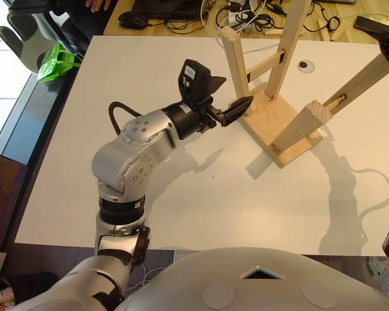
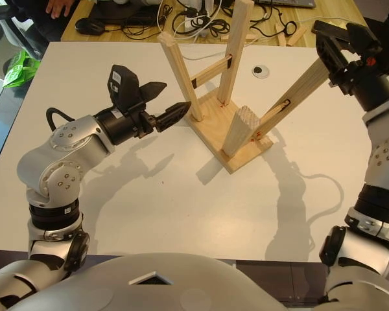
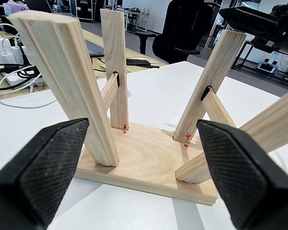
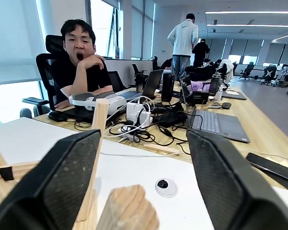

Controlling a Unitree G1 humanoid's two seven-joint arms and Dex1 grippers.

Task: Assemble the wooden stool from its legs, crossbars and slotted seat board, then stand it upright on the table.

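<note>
The wooden stool lies upside down on the smooth white table [image 1: 181, 194], its flat rectangular seat board [image 3: 144, 163] face down and pale, with visible grain. Four square-cut legs rise from the seat board and splay outward. The leg [image 1: 236, 71] at the board's left corner is joined to its far neighbour by a slim crossbar [image 1: 266, 65] let into a dark slot. A second crossbar [image 3: 216, 108] ties the pair on the board's right side, and there are small red marks where the legs meet the board. The left claw [image 1: 236, 91] hangs just beside the seat board's left corner, its two black, finely ribbed pads [image 3: 43, 177] spread wide and holding nothing. The right claw [image 4: 143, 139] is above and to the right of the seat board, also spread wide. Its textured pads sit on either side of the rounded end of the right-hand leg [image 4: 128, 209] without gripping it. A small round cap [image 1: 305, 65] is set into the table beyond the seat board.
</note>
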